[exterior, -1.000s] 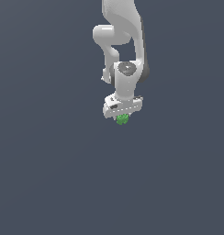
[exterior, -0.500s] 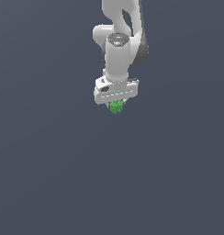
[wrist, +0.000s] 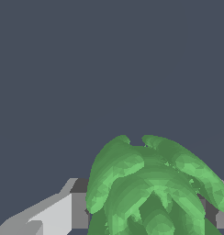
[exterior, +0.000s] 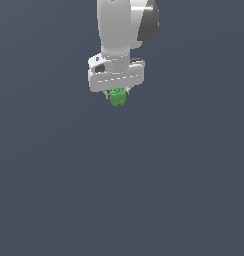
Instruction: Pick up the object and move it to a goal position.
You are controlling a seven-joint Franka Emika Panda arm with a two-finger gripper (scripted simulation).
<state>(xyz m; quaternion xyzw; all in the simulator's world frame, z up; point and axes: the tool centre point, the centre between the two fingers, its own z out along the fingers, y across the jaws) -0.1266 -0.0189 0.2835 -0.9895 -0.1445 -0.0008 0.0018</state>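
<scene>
The object (exterior: pixel 117 97) hangs clamped in the jaws; the arm (exterior: pixel 119 30) points straight down.

Apart from the task's own things, all there is to see is a flat, dark slate-grey surface (exterior: pixel 184 190) with a matte, even finish. In the exterior view it runs to every edge of the picture with no seam, edge or marking on it. The wrist view shows the same plain grey-blue expanse (wrist: pixel 63 69). Whether it is a floor or a table cannot be told.
</scene>
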